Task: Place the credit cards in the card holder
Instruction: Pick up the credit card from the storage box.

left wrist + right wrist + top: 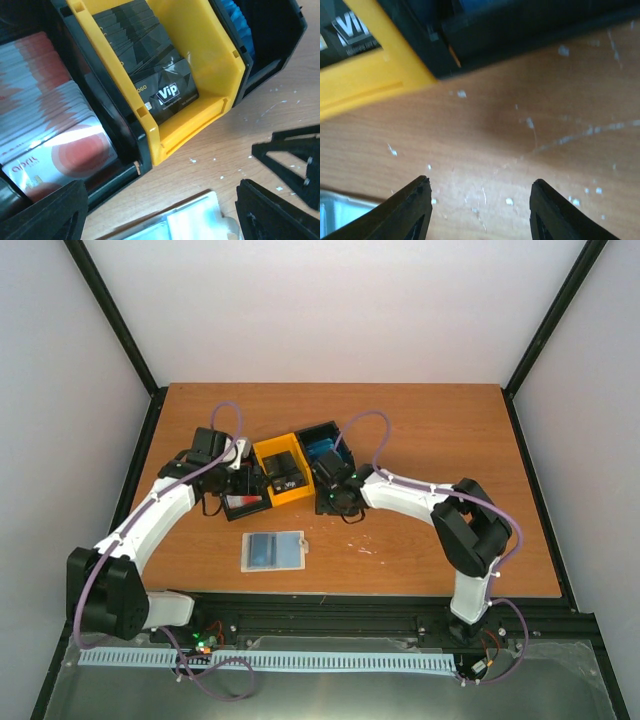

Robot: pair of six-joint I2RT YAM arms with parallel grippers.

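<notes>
Three card stacks (150, 70), one holder (272, 551)

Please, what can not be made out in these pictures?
Left wrist view: blue cards, mostly hidden by the tray wall and cut by the top edge.
Same view: card holder, cut by the bottom edge; in the top view too small to show whether its pockets hold cards.
Right wrist view: black card, blurred and cut by the left edge; small print unreadable.
</notes>
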